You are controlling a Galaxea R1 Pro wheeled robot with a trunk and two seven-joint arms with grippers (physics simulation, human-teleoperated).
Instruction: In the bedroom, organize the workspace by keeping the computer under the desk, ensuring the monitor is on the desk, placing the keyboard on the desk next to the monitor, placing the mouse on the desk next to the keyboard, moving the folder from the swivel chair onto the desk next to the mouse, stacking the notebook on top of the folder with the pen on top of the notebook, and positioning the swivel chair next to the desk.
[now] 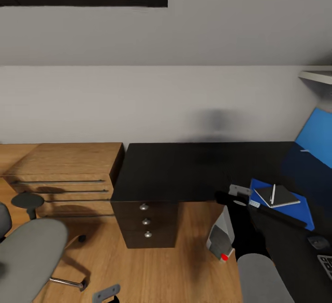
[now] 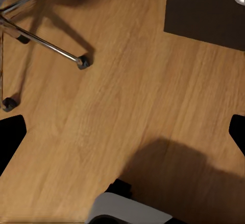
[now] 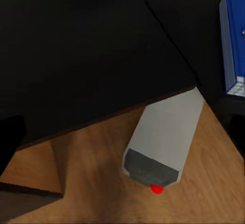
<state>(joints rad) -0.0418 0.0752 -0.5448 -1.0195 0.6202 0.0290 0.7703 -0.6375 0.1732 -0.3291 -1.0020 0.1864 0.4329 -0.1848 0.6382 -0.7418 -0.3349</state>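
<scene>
Right arm stretched over the black L-shaped worktop [image 1: 184,169], left arm low above the wooden floor [image 2: 127,96].

My right claw [image 1: 240,197] hovers at the worktop's front edge just beside the bright blue folder [image 1: 295,201], which carries the dark grey notebook [image 1: 279,195] and white pen [image 1: 272,193]; I cannot tell its opening. The silver-grey computer tower [image 3: 163,137] stands under that edge. My left claw [image 2: 122,132] is spread wide, empty, near the grey swivel chair [image 1: 27,252].
</scene>
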